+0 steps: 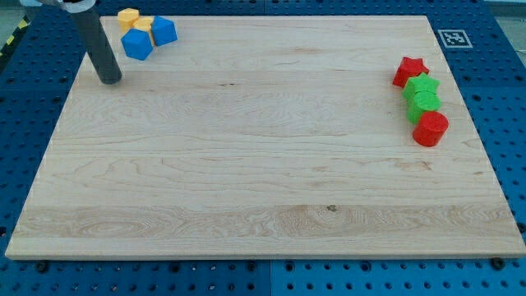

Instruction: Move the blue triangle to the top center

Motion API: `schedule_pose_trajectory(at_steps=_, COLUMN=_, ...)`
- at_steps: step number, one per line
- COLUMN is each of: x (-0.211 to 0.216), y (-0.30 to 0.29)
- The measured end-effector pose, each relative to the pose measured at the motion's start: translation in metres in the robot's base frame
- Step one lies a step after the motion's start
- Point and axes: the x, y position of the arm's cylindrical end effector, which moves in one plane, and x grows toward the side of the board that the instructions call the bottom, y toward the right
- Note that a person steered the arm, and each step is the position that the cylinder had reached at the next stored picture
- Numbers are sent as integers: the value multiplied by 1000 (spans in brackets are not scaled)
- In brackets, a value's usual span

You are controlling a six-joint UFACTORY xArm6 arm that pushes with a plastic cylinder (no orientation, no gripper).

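Observation:
Two blue blocks sit in a cluster at the board's top left. The right one looks like the blue triangle. The lower one looks like a blue cube. Two yellow blocks touch them: one at the view's top and one between the blues. Their shapes are unclear. My dark rod comes down from the top left corner. My tip rests on the board just left of and below the blue cube, with a small gap and no contact.
At the view's right edge a column of blocks stands close together: a red star, a green star, a green round block and a red round block. The wooden board lies on a blue perforated table.

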Motion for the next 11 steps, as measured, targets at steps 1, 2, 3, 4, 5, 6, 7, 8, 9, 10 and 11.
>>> schedule_pose_trajectory(at_steps=1, x=-39, y=-17)
schedule_pose_trajectory(at_steps=2, x=-69, y=-32)
schedule_pose_trajectory(at_steps=3, x=-103, y=-33)
schedule_pose_trajectory(at_steps=4, x=-149, y=-37)
schedule_pose_trajectory(at_steps=5, x=-154, y=-41)
schedule_pose_trajectory(at_steps=6, x=-151, y=-27)
schedule_pose_trajectory(at_steps=7, x=-136, y=-5)
schedule_pose_trajectory(at_steps=8, x=-122, y=33)
schedule_pose_trajectory(at_steps=9, x=-112, y=67)
schedule_pose_trajectory(at_steps=10, x=-105, y=104)
schedule_pose_trajectory(at_steps=11, x=-104, y=145)
